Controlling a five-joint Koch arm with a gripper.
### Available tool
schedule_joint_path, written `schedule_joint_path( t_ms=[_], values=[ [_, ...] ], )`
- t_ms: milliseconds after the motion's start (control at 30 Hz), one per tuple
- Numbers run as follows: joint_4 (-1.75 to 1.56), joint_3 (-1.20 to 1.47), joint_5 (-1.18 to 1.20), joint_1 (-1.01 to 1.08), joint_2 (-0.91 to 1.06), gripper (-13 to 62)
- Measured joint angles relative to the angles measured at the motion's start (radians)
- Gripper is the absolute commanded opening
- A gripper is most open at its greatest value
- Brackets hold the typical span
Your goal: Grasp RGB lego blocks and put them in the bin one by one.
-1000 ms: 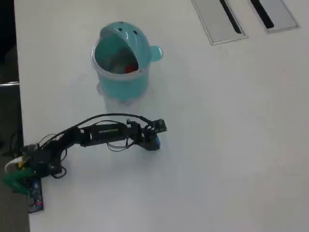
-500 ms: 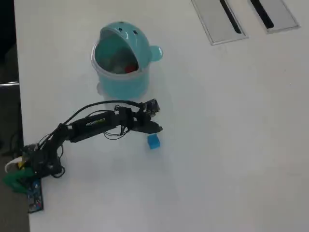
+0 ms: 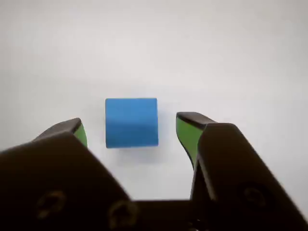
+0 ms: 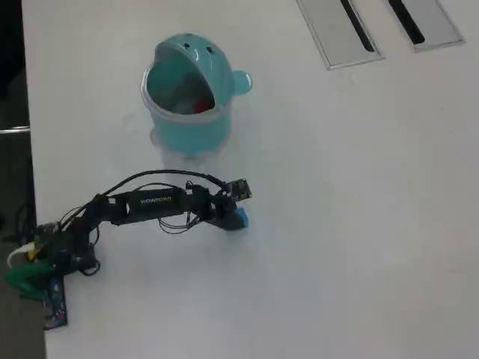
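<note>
A bright blue cube block (image 3: 131,122) lies on the white table, between the green-padded fingertips of my gripper (image 3: 130,130) in the wrist view. The jaws stand open, with a gap on each side of the block. In the overhead view the gripper (image 4: 233,215) is low over the blue block (image 4: 240,218), below the teal bin (image 4: 187,123). A red block (image 4: 202,107) shows inside the bin. The yellow-green block is not in view.
Two grey floor-box lids (image 4: 340,34) lie in the table's top right corner in the overhead view. The arm's base (image 4: 45,258) sits at the table's left edge (image 4: 28,149). White tabletop spreads to the right of the gripper.
The arm had lifted back from the blue block half a second ago. It has now come down again, with the open jaws on either side of the block.
</note>
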Motion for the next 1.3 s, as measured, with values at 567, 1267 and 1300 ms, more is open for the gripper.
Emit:
schedule_joint_path(
  t_ms=[567,1267,1300],
  values=[
    [-0.146,0.1,0.023,-0.003,-0.095,19.2],
    [-0.216,0.126,0.227,-0.124,0.141,12.5],
    [-0.216,0.124,0.245,-0.155,0.184,12.5]
  ],
)
